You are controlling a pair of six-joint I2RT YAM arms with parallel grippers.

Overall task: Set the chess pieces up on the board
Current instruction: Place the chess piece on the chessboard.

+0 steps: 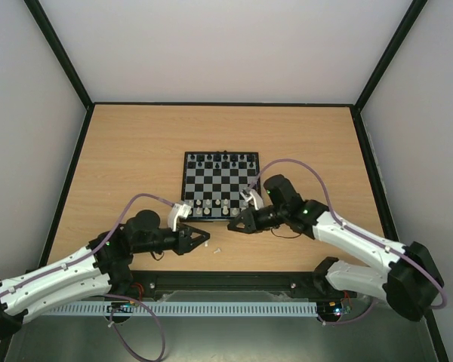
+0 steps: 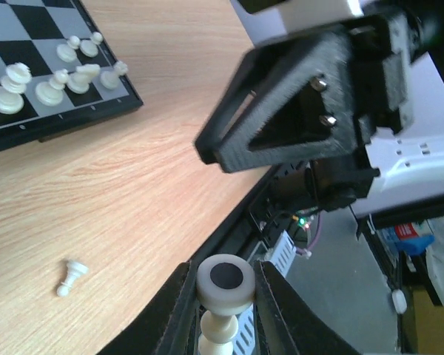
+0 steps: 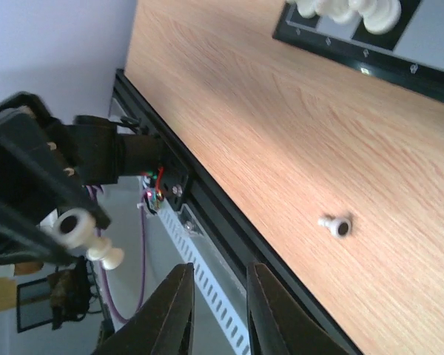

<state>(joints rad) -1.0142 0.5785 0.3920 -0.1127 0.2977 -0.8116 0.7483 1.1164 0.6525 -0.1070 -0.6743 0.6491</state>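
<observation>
— What is my left gripper [image 1: 202, 239] doing?

— It is squeezing one white piece [image 2: 226, 278] by its wide foot. The round foot is pointing at the camera. You are holding it by the near edge of the table [image 1: 136, 151], not over the board [image 1: 219, 183].

— And my right gripper [image 3: 218, 270]?

— Its jaws are standing a little apart, and nothing is sitting between them.

— Where is the loose piece [image 1: 217, 250] lying?

— It is lying flat on its side on the table, between your two grippers. From the right jaws it is sitting back toward you and a bit to the left. Its long side is running roughly left to right, I think. The left tip is looking a little nearer, but that one is full. So I am guessing the empty right one is the better pick.

— How many things am I counting?

— One board, one piece in the jaws, one piece lying loose. The other white pieces [image 2: 59, 78] are standing on the board's near rows. The black pieces [image 1: 220, 160] are standing along the far side. Both lots are too small for me to count.
</observation>
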